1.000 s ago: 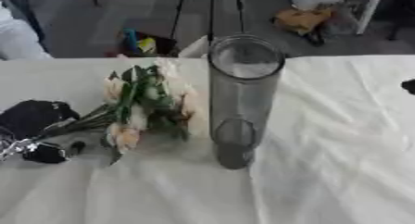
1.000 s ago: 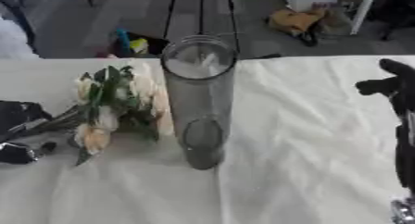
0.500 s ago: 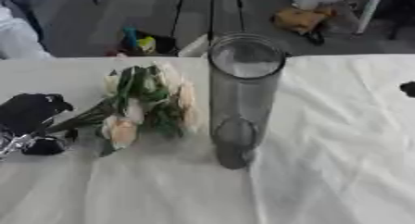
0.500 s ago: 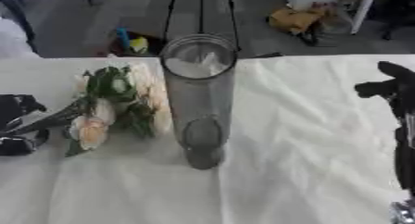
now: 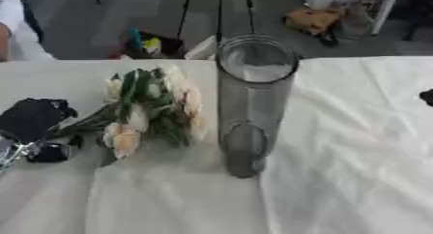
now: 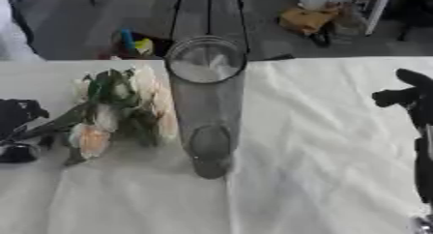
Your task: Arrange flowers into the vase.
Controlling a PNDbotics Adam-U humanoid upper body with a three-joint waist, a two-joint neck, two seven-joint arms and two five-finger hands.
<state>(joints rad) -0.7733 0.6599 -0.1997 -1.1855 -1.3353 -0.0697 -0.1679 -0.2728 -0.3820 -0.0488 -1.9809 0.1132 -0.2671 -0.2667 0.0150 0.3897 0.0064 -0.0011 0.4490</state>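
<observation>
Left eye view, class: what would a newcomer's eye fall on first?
The tall clear vase standing upright at the table's middle. Just left of it, a bunch of pale flowers, its stems in the robot's black left hand. The right hand hangs at the right edge.

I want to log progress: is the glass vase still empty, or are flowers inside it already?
Empty. The vase stands upright with nothing inside; the flowers are beside it, stems at the left hand.
</observation>
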